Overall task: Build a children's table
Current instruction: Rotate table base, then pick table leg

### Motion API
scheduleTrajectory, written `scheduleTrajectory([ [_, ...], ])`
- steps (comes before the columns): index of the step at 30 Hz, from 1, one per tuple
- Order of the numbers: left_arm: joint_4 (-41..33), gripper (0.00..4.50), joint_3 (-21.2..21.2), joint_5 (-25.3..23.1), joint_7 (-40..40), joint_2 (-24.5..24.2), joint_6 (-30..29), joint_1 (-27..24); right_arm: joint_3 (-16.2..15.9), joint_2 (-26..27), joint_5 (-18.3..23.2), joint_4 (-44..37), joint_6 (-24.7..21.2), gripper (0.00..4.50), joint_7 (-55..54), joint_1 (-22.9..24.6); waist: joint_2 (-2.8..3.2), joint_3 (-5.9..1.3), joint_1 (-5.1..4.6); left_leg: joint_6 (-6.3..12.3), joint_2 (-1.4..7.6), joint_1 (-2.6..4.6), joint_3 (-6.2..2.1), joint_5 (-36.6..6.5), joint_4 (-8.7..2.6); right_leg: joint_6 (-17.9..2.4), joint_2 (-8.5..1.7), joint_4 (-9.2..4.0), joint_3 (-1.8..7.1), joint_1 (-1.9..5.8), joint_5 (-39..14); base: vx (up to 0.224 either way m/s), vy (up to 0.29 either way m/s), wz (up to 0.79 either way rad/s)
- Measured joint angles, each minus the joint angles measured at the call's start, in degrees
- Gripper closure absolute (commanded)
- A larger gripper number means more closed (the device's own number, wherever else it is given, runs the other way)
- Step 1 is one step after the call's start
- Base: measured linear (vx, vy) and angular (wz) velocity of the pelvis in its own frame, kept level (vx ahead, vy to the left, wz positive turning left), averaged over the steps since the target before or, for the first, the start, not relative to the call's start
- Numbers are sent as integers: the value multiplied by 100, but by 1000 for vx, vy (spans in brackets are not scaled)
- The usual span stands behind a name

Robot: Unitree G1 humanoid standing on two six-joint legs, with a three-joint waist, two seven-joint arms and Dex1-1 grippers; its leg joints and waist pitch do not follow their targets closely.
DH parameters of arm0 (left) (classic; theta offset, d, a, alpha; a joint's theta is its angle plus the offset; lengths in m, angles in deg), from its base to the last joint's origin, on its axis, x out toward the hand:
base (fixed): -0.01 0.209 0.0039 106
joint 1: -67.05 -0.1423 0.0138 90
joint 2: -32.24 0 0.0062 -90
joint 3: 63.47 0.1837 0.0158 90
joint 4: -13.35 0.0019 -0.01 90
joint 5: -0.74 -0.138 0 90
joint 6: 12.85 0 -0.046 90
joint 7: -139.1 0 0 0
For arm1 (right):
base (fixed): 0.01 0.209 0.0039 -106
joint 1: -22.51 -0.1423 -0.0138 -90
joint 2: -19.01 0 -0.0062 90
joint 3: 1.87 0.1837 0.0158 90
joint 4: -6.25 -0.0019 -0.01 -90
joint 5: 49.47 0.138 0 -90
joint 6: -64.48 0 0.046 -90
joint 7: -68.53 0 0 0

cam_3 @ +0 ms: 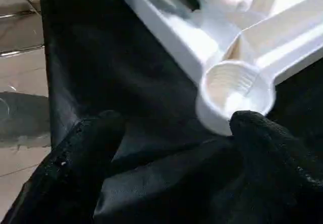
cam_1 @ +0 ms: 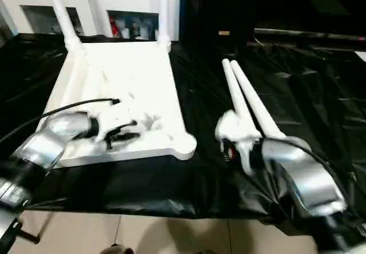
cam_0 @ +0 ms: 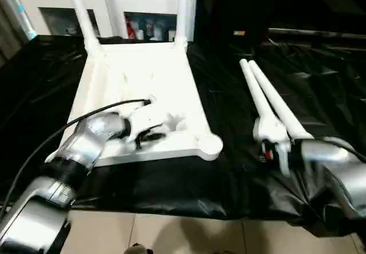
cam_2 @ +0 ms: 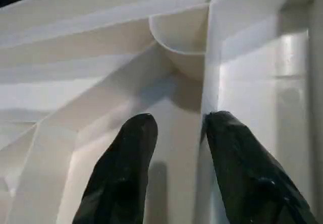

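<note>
The tabletop [cam_0: 143, 74] is looking like smooth white plastic with a soft shine, its ribbed underside [cam_2: 101, 82] and round corner socket [cam_3: 234, 90] catching the light, and the two loose legs [cam_0: 269, 102] are showing the same smooth white plastic. The black cover [cam_0: 320, 82] on the work table is lying wrinkled and glossy (it may be thin plastic sheet or a shiny cloth, I cannot tell which). The forearms [cam_1: 300, 177] are gleaming like brushed silver metal, while the left gripper's fingers [cam_2: 121, 173] are looking black, smooth and slightly shiny.
</note>
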Motion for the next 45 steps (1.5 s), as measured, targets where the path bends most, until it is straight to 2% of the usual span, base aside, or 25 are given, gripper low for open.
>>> scheduleTrajectory([
  [3,441,252,64,-342,426,201,225,169,-16,-57,3,-137,-116,56,-31,4,0,0,-4,0,0,-2,-3,0,0,-1,0,-1,-2,0,2,0,0,0],
  [6,574,252,110,-457,780,197,262,264,-15,-73,0,-145,-150,56,-123,6,0,0,-5,-1,1,-5,-8,0,1,-6,1,0,-8,-4,5,0,0,0],
  [11,473,252,136,-641,1168,-60,324,367,68,49,6,-160,-212,56,-336,47,11,-6,-4,-1,1,-5,-11,0,1,-23,2,0,-8,-4,15,0,0,0],
  [13,281,252,-53,-705,1323,-134,330,289,135,165,16,-177,-233,56,-488,48,15,-5,-3,-1,1,-7,-11,1,2,-25,2,-1,-8,-4,16,0,0,0],
  [14,102,252,-159,-685,1321,-169,270,207,159,213,16,-194,-263,56,-573,41,17,-6,-8,-1,1,-7,-10,1,1,-26,2,-3,-7,-5,17,0,0,0],
  [16,-919,252,-654,-316,1140,-236,-174,-231,337,401,-17,-198,-445,56,-1036,19,23,-8,-9,-2,0,-6,-9,1,5,-21,1,-3,-4,-5,11,0,0,0],
  [18,-1696,252,-935,127,916,-291,-638,-546,433,626,-105,21,-649,56,-1501,-245,23,-8,-20,-2,0,-5,-6,1,9,-22,2,0,0,-7,11,0,0,0],
  [19,-1908,252,-947,260,842,-282,-772,-591,501,679,-132,125,-699,56,-1662,-338,23,-9,-20,-2,-1,-7,-3,1,9,-22,2,-1,2,-8,11,0,0,0],
  [21,-2471,236,-1037,613,578,-386,-1054,-829,740,1052,-153,799,-811,28,-2215,-892,21,-9,-46,-2,-1,-6,-2,1,16,-24,1,10,2,-13,13,0,0,0],
  [25,-2958,236,-1223,1100,395,-251,-1435,-1062,1168,1341,-281,2036,-830,3,-3091,-1765,21,-9,-28,-3,0,-5,1,2,15,-25,-2,16,0,-12,14,0,0,0],
  [26,-3018,236,-1233,1162,391,-216,-1484,-1092,1208,1358,-317,2214,-811,3,-3233,-1892,20,-10,-15,-5,1,-5,0,2,14,-25,-2,15,-3,-10,14,0,0,0],
  [27,-3152,236,-1329,1189,394,-185,-1687,-1182,1206,1485,-398,2947,-708,3,-3592,-2350,25,-9,-48,-8,-1,-2,2,5,23,-28,-1,28,5,-18,17,0,0,0],
  [30,-3486,236,-1310,1210,387,-107,-1988,-1253,1194,1501,-682,4037,-524,3,-4135,-3017,26,-8,-74,-11,1,-12,0,6,22,-27,1,27,-4,-23,16,0,0,0],
  [34,-3861,236,-1311,1346,277,-298,-2332,-1351,1076,1481,-991,5210,-333,3,-4361,-3556,34,-3,-117,-12,1,-16,-1,6,22,-22,3,22,-2,-25,11,0,0,0],
  [39,-4003,236,-1310,1427,129,-405,-2531,-1469,1054,1449,-1073,6025,-266,3,-4380,-3886,53,9,-163,-9,0,-25,2,5,21,-23,2,7,0,-26,10,0,0,0],
  [42,-4209,236,-1302,1440,-7,-442,-2689,-1503,1099,1468,-1064,6699,-207,3,-4288,-4234,119,48,-169,-9,0,-23,2,5,23,-25,1,11,1,-26,12,0,0,0],
  [45,-4340,236,-1302,1458,-39,-487,-2789,-1502,1186,1472,-1062,7002,-185,3,-4166,-4304,153,69,-165,-9,2,-22,1,5,20,-25,5,15,-8,-26,11,0,0,0],
])
